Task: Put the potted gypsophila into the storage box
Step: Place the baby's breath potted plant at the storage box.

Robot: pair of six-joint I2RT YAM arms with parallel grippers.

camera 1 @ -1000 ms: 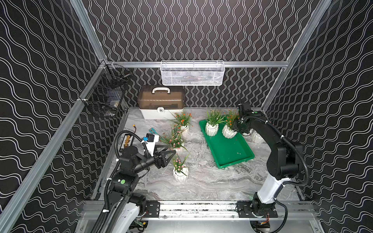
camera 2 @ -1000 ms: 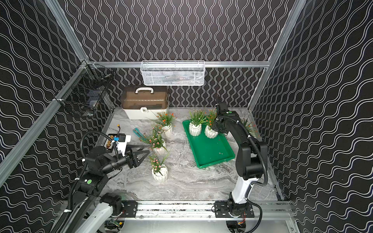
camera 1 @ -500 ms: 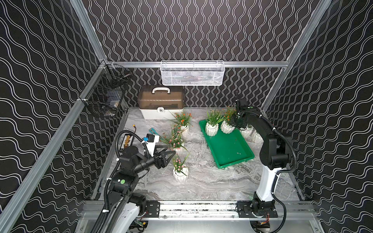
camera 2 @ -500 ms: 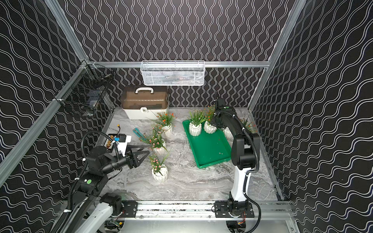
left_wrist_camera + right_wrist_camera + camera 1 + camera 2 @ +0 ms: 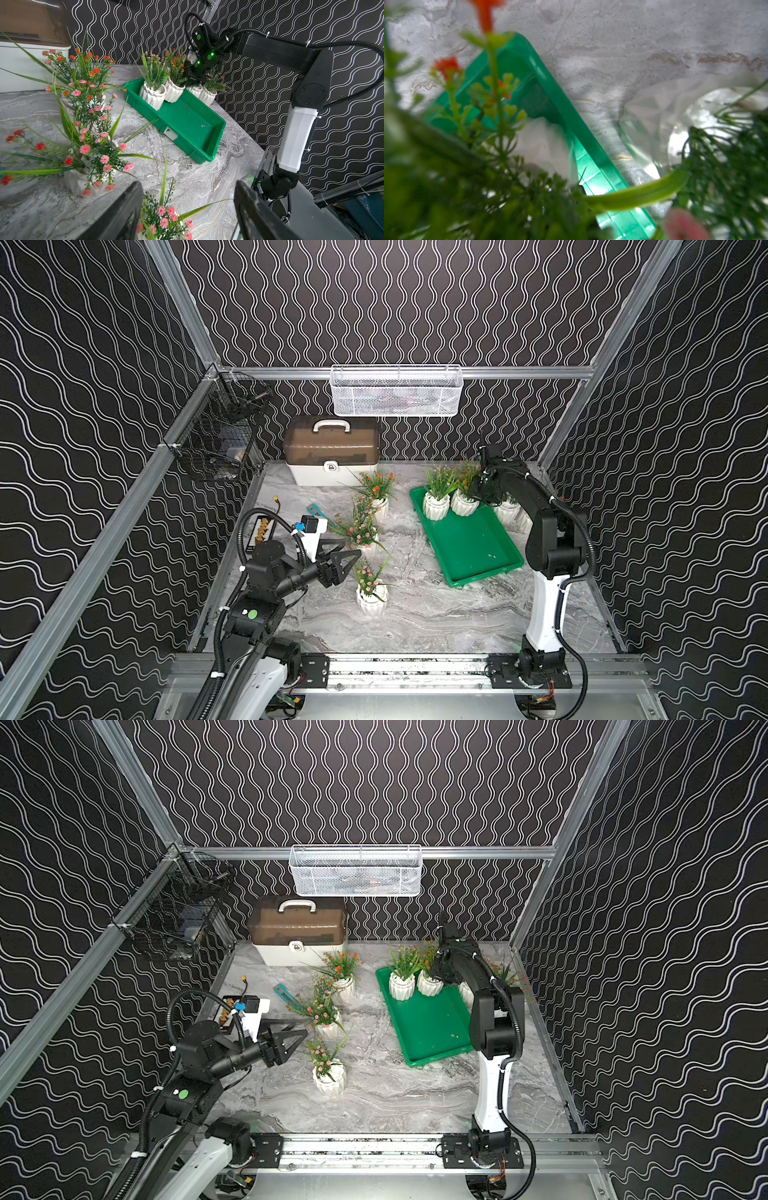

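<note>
Left wrist view: my left gripper (image 5: pixel 188 185) is open, fingers spread wide, nothing clamped. Pink flowers of the nearest pot (image 5: pixel 164 221) poke up between the fingers; I can't tell if anything touches. In both top views that gripper hovers just beside the nearest pot, which stands upright on the table (image 5: pixel 436 614).

Further back, a second pot (image 5: pixel 369 546) and a third pot (image 5: pixel 381 506) stand on the table, left of the tray (image 5: pixel 478 578) and outside it.

The tray sits angled on the table, its near half bare. Two tray pots (image 5: pixel 436 508) stand upright and touching, side by side at its far end.

My right gripper (image 5: pixel 482 491) is down in the foliage at the tray's far right corner. It is at the right-hand tray pot, next to the outside pots (image 5: pixel 507 513), which stand on the table just past the rim. Stems hide the jaws. They are closed, but I can't tell whether they pinch a stem.

Right wrist view is mostly blurred leaves. It also shows the tray rim and one white pot on the table just outside it.

At the back wall is a brown-lidded white case (image 5: pixel 332 472), with a mesh basket (image 5: pixel 395 391) hung above it.
</note>
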